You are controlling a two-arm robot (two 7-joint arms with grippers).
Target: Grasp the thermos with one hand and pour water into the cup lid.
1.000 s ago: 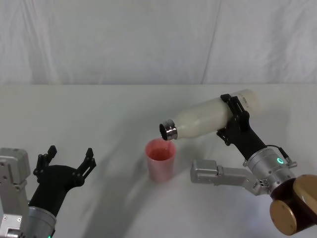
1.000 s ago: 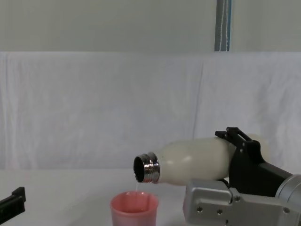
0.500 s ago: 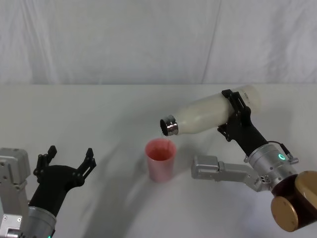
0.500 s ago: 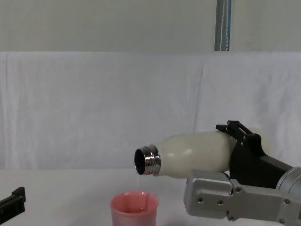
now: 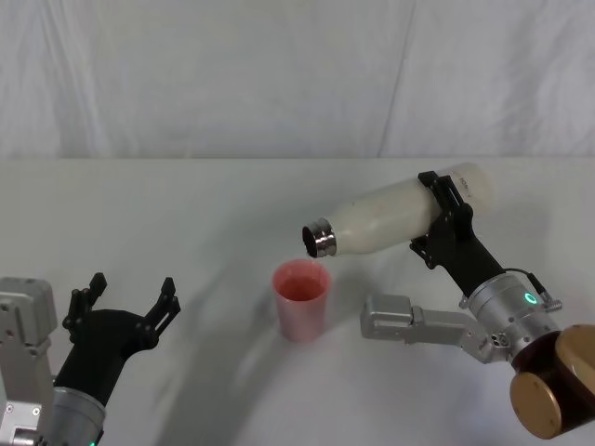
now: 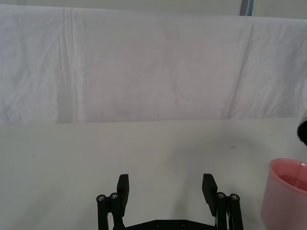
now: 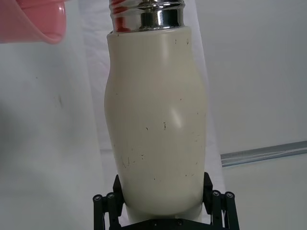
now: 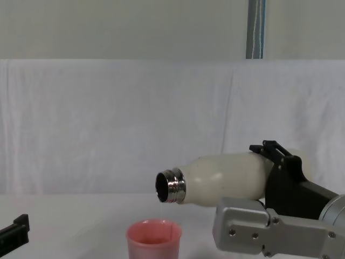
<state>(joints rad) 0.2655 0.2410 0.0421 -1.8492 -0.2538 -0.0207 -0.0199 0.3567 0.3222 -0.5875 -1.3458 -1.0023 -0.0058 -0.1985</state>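
Note:
The cream-white thermos (image 5: 390, 216) lies nearly on its side in the air, its steel neck (image 5: 318, 239) pointing left just above the cup lid. My right gripper (image 5: 444, 216) is shut on its lower body. In the chest view the thermos (image 8: 226, 179) has its open mouth (image 8: 164, 186) over the pink cup lid (image 8: 154, 239), a thin stream of water falling from the lip. The cup lid (image 5: 300, 299) stands upright on the table with liquid inside. My left gripper (image 5: 124, 302) rests open at the near left, apart from both. The right wrist view shows the thermos (image 7: 156, 120) and the cup lid (image 7: 33, 21) beyond its neck.
A white cloth hangs as a backdrop behind the table. The left wrist view shows the left gripper (image 6: 165, 189) open over bare table, with the cup lid (image 6: 287, 196) off to one side. A grey link of my right arm (image 5: 409, 323) lies low, right of the cup.
The thermos has shifted slightly right and up with my right gripper, its mouth a little higher above the cup lid. The left arm stayed put.

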